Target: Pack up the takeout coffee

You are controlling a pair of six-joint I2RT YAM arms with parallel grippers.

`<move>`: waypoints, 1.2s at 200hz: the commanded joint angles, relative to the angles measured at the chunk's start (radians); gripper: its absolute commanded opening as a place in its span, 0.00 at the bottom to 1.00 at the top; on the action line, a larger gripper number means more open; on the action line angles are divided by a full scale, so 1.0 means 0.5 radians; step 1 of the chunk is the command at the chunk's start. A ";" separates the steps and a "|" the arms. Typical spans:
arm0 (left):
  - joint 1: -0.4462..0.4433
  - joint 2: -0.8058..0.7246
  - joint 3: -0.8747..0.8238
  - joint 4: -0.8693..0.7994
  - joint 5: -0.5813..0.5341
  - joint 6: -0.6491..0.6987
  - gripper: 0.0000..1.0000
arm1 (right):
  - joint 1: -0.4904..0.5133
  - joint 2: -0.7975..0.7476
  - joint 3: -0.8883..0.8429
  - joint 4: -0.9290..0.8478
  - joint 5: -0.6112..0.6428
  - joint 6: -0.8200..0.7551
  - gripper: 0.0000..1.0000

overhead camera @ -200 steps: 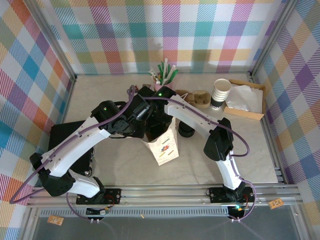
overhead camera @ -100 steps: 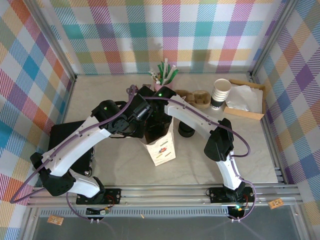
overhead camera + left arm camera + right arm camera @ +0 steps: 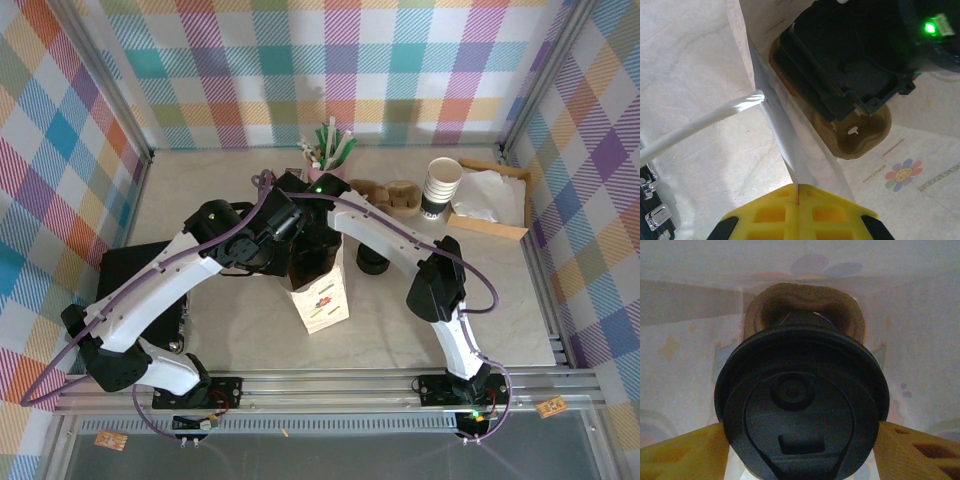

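Left end effector (image 3: 799,191) on bag edge (image 3: 783,145)

The worktop (image 3: 500,300) is a pale, faintly marbled slab, and near its middle stands a white paper bag (image 3: 322,305) printed with a flower, upright with its mouth open. Along the far edge, from left to right, stand a small holder of green and white straws (image 3: 330,148), a brown pulp cup carrier (image 3: 392,196), a stack of white paper cups (image 3: 442,185) and a shallow cardboard box (image 3: 490,229) with white napkins in it. A squat stack of black lids (image 3: 372,262) sits just right of the bag, and a black case with metal latches lies at the left side, well apart from the bag.
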 commanded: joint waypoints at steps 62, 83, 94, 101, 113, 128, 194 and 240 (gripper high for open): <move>-0.040 -0.004 0.007 -0.023 0.074 0.041 0.00 | 0.018 0.211 0.194 -0.054 0.008 -0.046 0.71; -0.040 -0.002 0.008 -0.024 0.074 0.046 0.00 | 0.018 0.245 0.206 -0.049 -0.018 -0.054 0.71; -0.040 0.005 0.017 -0.029 0.072 0.041 0.00 | 0.018 0.259 0.212 -0.048 -0.028 -0.057 0.71; -0.040 0.004 0.020 -0.031 0.070 0.045 0.00 | 0.018 0.269 0.215 -0.048 -0.033 -0.066 0.71; -0.040 0.008 0.019 -0.031 0.075 0.040 0.00 | 0.018 0.277 0.212 -0.048 -0.044 -0.069 0.71; -0.040 0.011 0.018 -0.027 0.076 0.040 0.00 | 0.018 0.288 0.187 -0.050 -0.065 -0.071 0.70; -0.040 0.022 0.026 -0.032 0.077 0.004 0.00 | 0.018 0.327 0.127 -0.048 -0.140 -0.077 0.73; -0.057 0.024 0.020 -0.053 0.044 -0.041 0.00 | 0.018 0.309 0.176 -0.053 -0.111 -0.060 0.76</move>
